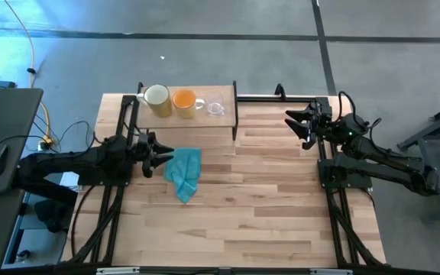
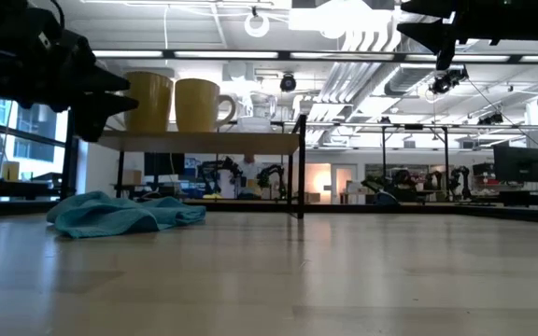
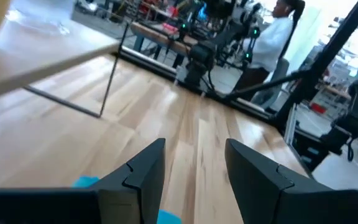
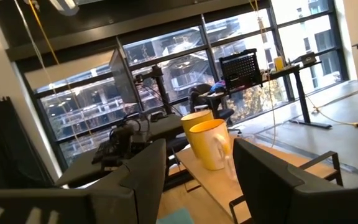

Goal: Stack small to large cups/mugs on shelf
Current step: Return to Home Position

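Shelf (image 1: 198,114), far side of counter (image 1: 266,206): 3 vessels in a row, left to right: cream-white mug (image 1: 156,96), orange mug (image 1: 184,99), clear glass cup (image 1: 215,108). My left gripper (image 1: 165,158): released, empty, near side of shelf, beside teal cloth (image 1: 184,172). My right gripper (image 1: 295,128): released, empty, right of shelf.

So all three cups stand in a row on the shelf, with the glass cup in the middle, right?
Not quite: the high view shows the orange mug in the middle of the row on the shelf; the glass cup stands at one end, the white mug at the other.
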Controlling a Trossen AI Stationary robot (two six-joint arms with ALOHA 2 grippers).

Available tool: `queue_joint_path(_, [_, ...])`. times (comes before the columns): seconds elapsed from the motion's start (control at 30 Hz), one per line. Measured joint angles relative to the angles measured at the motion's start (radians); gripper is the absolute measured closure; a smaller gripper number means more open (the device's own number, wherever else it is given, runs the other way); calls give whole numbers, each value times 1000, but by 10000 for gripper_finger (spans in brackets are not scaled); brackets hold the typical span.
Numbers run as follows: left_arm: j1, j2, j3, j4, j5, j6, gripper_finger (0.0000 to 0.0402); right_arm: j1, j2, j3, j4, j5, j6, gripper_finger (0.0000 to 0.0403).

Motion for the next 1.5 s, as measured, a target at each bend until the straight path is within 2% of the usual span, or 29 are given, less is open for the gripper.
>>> queue_joint_path(0.3, [-212,35,1,-59,-204,-6,247,-1,1,0,0,35,-18,222])
queue_joint_path(0.53, [-323,64,1,-47,-389,2,247,-1,1,0,-29,38,-18,222])
queue_joint_path(0.63, [-345,67,1,-44,-503,52,247,-1,1,0,-37,38,-18,222])
queue_joint_path(0.73, [-345,66,1,54,-581,160,247,-1,1,0,-46,38,-18,222])
queue_joint_path(0.9, [-344,66,2,242,-585,337,247,-1,1,0,-78,38,-18,222])
queue_joint_path(1.2, [-344,66,2,291,-505,366,247,-1,1,0,-81,61,-18,222])
queue_joint_path(1.5, [-343,66,2,553,-489,606,248,-1,20,0,-81,77,11,222])
